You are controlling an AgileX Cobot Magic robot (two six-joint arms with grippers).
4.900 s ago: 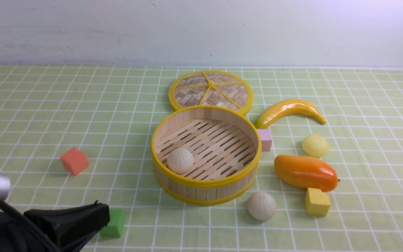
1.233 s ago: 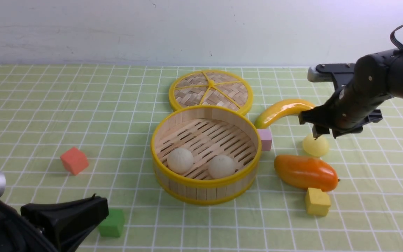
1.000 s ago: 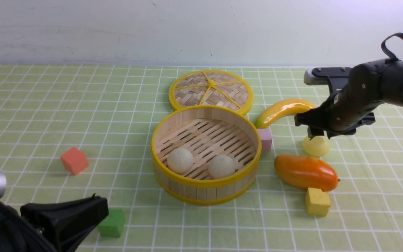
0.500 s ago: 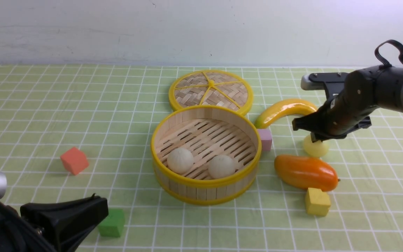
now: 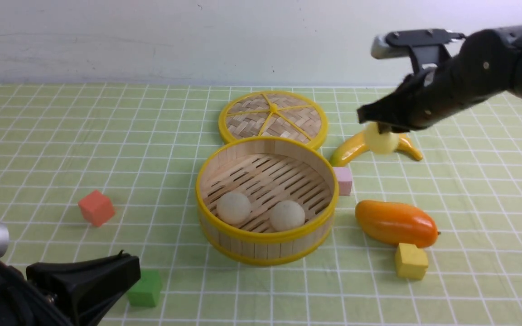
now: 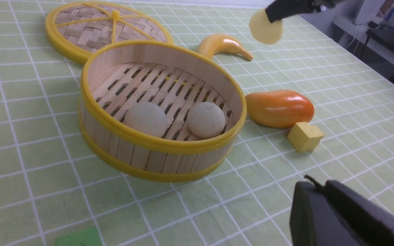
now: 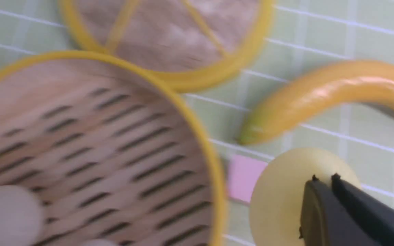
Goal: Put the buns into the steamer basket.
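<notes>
The steamer basket (image 5: 265,239) stands mid-table with two off-white buns (image 5: 234,208) (image 5: 287,215) on its slatted floor. The third bun, pale yellow (image 5: 381,140), hangs in the air to the right of and beyond the basket, above the banana. My right gripper (image 5: 380,130) is shut on its top. In the right wrist view the fingertips (image 7: 315,186) pinch the yellow bun (image 7: 279,198) beside the basket rim (image 7: 197,133). My left gripper (image 5: 135,271) hangs well above the table at the near left, shut and empty (image 6: 315,184), away from the basket (image 6: 162,145).
The woven lid (image 5: 273,115) lies behind the basket. A banana (image 5: 347,153), a pink cube (image 5: 344,180), an orange mango (image 5: 396,223) and a yellow cube (image 5: 410,261) lie to the right. A red cube (image 5: 96,208) and a green cube (image 5: 147,290) lie to the left.
My right gripper came down on the yellow bun, shut on it, and lifted it up and leftward off the cloth. The second off-white bun now lies in the basket. The left arm stayed put.
</notes>
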